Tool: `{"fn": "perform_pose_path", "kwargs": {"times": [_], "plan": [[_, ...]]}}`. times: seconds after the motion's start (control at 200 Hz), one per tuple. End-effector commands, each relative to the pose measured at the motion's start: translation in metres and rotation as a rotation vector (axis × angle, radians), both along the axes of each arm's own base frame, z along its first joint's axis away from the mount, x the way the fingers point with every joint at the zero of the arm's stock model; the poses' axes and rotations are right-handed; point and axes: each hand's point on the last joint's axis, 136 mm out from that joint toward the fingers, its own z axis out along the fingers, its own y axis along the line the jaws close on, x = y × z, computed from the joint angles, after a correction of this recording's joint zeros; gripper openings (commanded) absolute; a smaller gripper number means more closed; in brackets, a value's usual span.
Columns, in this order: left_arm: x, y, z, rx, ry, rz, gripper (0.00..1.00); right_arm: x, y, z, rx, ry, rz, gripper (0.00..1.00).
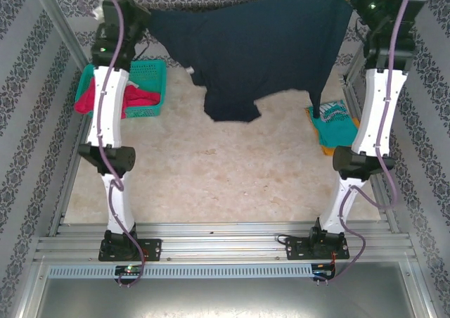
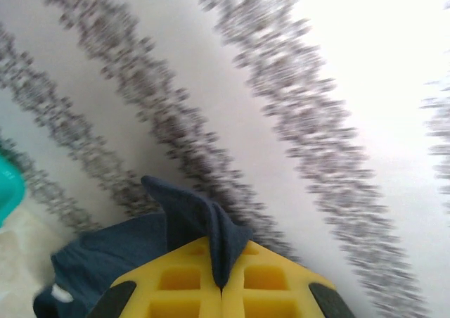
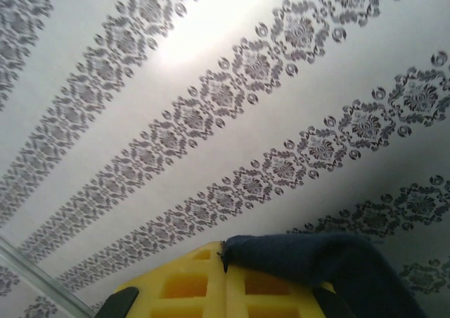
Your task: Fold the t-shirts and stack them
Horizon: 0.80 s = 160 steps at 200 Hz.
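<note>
Over on the far left, a teal basket (image 1: 156, 70) is sitting on the table (image 1: 225, 184), and a pink-red shirt (image 1: 139, 98) is lying bunched up inside it, partly hidden behind the left arm (image 1: 109, 103). A bit of white is also showing in the basket.

Just beside it and raised high, the left jaws are pressing together on a corner of the navy shirt (image 1: 246, 47); in the left wrist view the dark cloth (image 2: 200, 226) is poking up from between the yellow fingers (image 2: 176, 279). The shirt is hanging in the air, stretched wide between the two arms over the far part of the table, with its lower edge dangling clear of the surface. At its other end the right jaws are likewise pinching a fold of the same cloth (image 3: 316, 258).

To the right, next to the right arm (image 1: 376, 107), a teal shirt (image 1: 336, 121) is lying flat on an orange shirt (image 1: 325, 149), whose edge is peeking out underneath.

By my reckoning the job is sitting about halfway: two shirts are looking folded and stacked, the navy one is being held up but not yet laid down or folded, and the pink-red one is waiting in the basket.
</note>
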Motion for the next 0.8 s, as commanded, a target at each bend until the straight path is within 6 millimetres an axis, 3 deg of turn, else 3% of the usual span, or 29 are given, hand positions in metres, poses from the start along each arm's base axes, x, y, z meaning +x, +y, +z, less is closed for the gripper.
{"fn": "perform_pose_path", "kwargs": {"times": [0.0, 0.04, 0.1, 0.22, 0.34, 0.58, 0.689, 0.794], "plan": [[-0.057, 0.013, 0.075, 0.032, -0.161, 0.019, 0.0, -0.037, 0.008, 0.016, -0.041, -0.026, 0.025, 0.0], [-0.063, 0.012, 0.069, 0.042, -0.128, 0.01, 0.0, -0.044, 0.011, 0.013, -0.053, -0.02, 0.028, 0.0], [-0.071, 0.01, 0.049, 0.051, -0.056, -0.005, 0.0, -0.049, 0.013, -0.009, -0.067, 0.022, 0.035, 0.0], [-0.081, 0.002, -0.017, 0.012, 0.091, -0.047, 0.0, -0.066, 0.02, -0.069, -0.082, 0.144, 0.066, 0.0], [-0.107, -0.005, -0.102, -0.071, 0.247, -0.066, 0.0, -0.087, 0.028, -0.161, -0.038, 0.329, 0.103, 0.0], [-0.198, -0.008, -0.263, -0.149, 0.577, -0.031, 0.0, -0.157, 0.038, -0.362, 0.062, 0.764, 0.098, 0.0], [-0.229, -0.008, -0.327, -0.165, 0.699, -0.021, 0.0, -0.184, 0.038, -0.435, 0.096, 0.932, 0.074, 0.0], [-0.251, -0.006, -0.374, -0.16, 0.787, -0.005, 0.0, -0.201, 0.035, -0.486, 0.128, 1.07, 0.035, 0.0]]}}
